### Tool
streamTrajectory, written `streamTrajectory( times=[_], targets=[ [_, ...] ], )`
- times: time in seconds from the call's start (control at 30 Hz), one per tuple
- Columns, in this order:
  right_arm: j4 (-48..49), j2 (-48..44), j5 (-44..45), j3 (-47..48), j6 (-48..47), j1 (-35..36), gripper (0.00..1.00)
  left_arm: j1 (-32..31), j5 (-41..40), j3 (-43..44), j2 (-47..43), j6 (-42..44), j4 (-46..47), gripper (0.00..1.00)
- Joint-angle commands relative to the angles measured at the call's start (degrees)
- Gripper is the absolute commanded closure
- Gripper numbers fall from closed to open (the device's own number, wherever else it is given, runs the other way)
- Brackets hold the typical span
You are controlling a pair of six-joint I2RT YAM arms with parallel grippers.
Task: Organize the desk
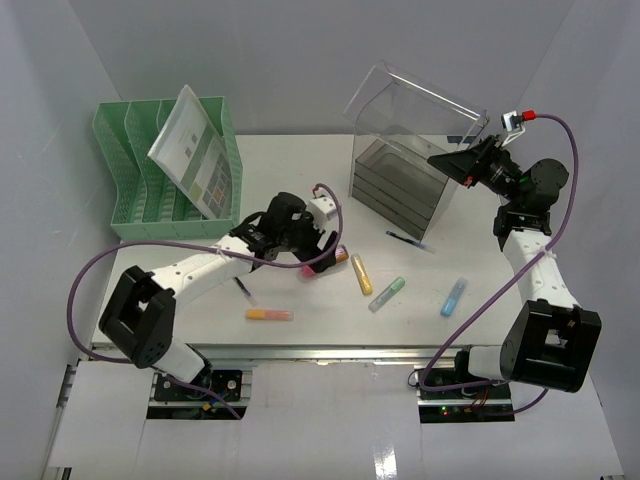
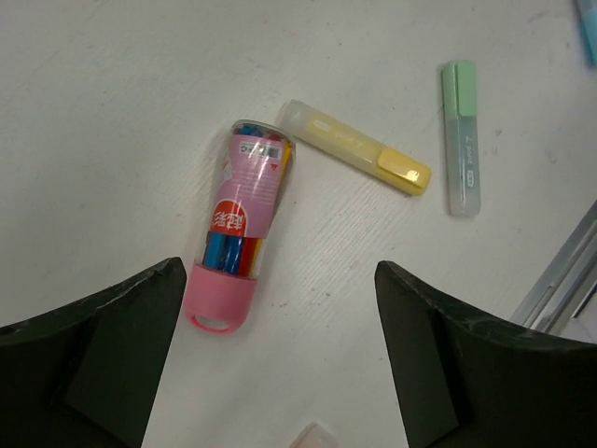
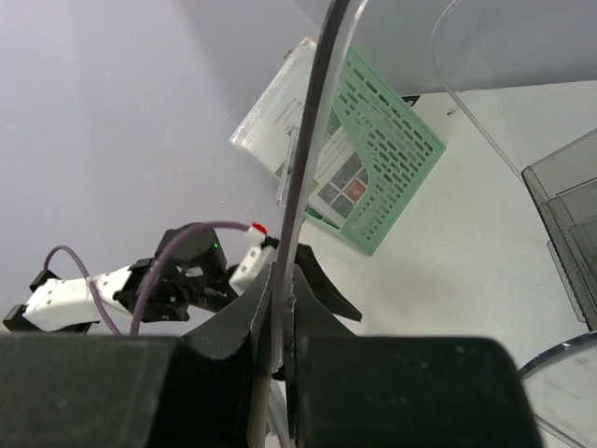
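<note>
The desk is the big white top in the middle of the top view. Its near edge ends in a metal rail. Close to that edge, at about 7 o'clock from the desk's middle, lies an orange marker. At about 4 o'clock lie a green marker and a blue marker, with bare white desk between them. A yellow marker lies just left of the green one and does not touch it.

Near the middle, the left pincer hangs over a pink tube of pens. Its two fingers stand wide apart and hold nothing. The tube's pink cap is just beside one finger. I cannot tell if they touch.

Farther back, at 10 o'clock, a green rack sits in the far left corner with a paper sheet leaning in it. At 2 o'clock stands a clear drawer box. Bare desk shows between the rack and the box. The right pincer is squeezed tight on the thin edge of the box's clear lid, which is tilted up.
</note>
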Motion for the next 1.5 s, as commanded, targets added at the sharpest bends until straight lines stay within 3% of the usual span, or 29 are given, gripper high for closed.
streamTrajectory(
  times=[0.0, 0.43, 0.63, 0.87, 1.03, 1.3, 1.47],
  targets=[
    [11.29, -1.46, 2.18, 2.12, -1.7, -0.91, 0.92, -3.24, -4.38, 1.74, 4.44, 10.16, 2.52, 0.07],
    [11.9, -2.1, 1.74, 0.93, -1.32, -0.88, 0.92, -5.25, -10.49, 7.24, 16.33, 13.65, 3.68, 0.28],
    [12.06, -2.2, 1.7, 0.57, -1.22, -0.91, 0.92, -5.8, -12.0, 7.19, 19.0, 12.47, 3.77, 0.47],
    [12.23, -2.28, 1.61, 0.31, -1.04, -0.96, 0.92, -5.72, -12.58, 6.67, 18.87, 12.08, 3.9, 0.47],
    [12.4, -2.46, 1.52, 0.21, -0.86, -0.92, 0.92, -5.81, -12.29, 6.76, 19.54, 11.94, 2.96, 0.37],
    [12.49, -2.54, 1.41, -0.05, -0.89, -1.0, 0.92, -5.81, -12.56, 7.2, 20.4, 11.48, 2.59, 0.36],
    [12.49, -2.47, 1.24, -0.06, -0.95, -1.0, 0.92, -5.81, -13.12, 7.96, 20.26, 11.13, 2.62, 0.49]
  ],
)
